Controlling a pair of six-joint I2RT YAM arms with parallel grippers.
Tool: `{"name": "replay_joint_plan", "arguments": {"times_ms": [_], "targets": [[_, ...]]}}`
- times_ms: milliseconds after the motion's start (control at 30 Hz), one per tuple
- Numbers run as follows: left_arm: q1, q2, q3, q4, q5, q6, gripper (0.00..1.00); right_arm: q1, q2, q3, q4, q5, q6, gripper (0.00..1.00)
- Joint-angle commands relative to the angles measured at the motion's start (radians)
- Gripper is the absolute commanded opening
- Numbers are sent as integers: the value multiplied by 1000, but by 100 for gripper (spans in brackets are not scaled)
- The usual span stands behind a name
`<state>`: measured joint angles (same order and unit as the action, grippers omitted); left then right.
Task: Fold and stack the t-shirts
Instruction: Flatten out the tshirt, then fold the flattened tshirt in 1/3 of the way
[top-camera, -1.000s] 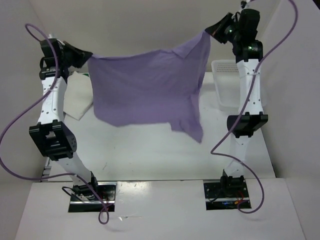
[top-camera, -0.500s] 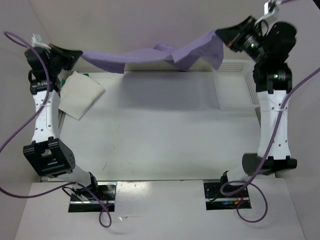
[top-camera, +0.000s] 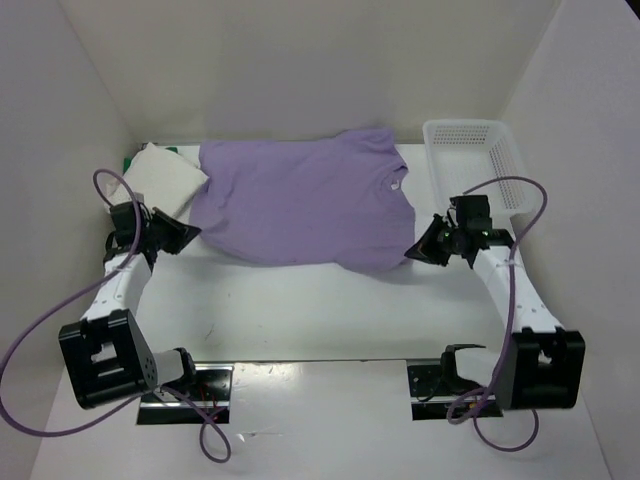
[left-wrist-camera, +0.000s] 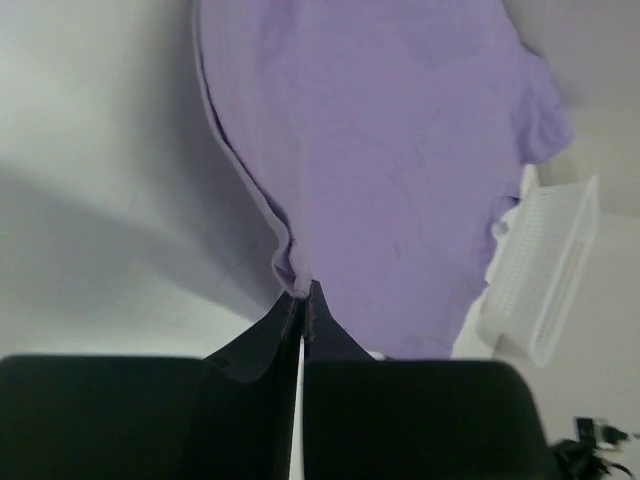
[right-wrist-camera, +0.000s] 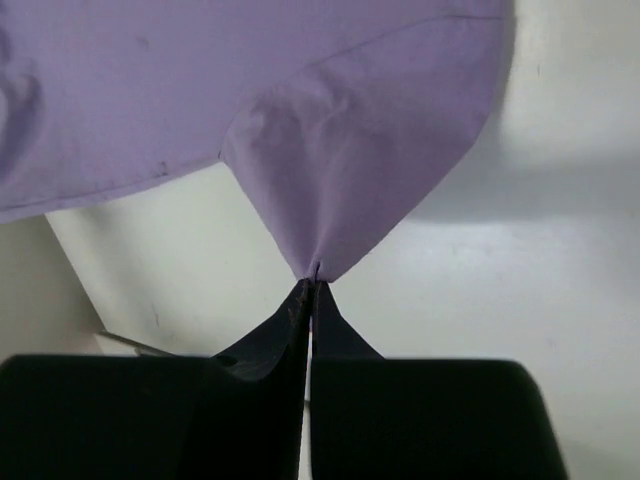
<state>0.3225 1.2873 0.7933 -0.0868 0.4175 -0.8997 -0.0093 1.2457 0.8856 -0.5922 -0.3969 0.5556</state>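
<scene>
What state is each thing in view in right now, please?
Purple shirt, spread flat, unfolded.
White shirt, folded, far left.
Green shirt, mostly hidden under the white one.
Basket, upright.
Left gripper, shut on the purple shirt's edge.
Right gripper, shut on the purple shirt's sleeve.

1 lavender tee, 1 cream tee, 1 green tee, 1 wht basket
</scene>
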Motion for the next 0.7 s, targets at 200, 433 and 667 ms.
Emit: {"name": "replay_joint_plan", "arguments": {"times_ms": [200, 433, 667], "targets": [[49, -250, -141, -281, -132, 165, 0, 0, -259, -37, -305, 29, 27, 0], [49, -252, -117, -364, -88, 145, 0, 49, -333, 16, -366, 125, 72, 0], [49, -44, -31, -188, -104, 73, 0, 49, -137, 67, -126, 138, 72, 0]]}}
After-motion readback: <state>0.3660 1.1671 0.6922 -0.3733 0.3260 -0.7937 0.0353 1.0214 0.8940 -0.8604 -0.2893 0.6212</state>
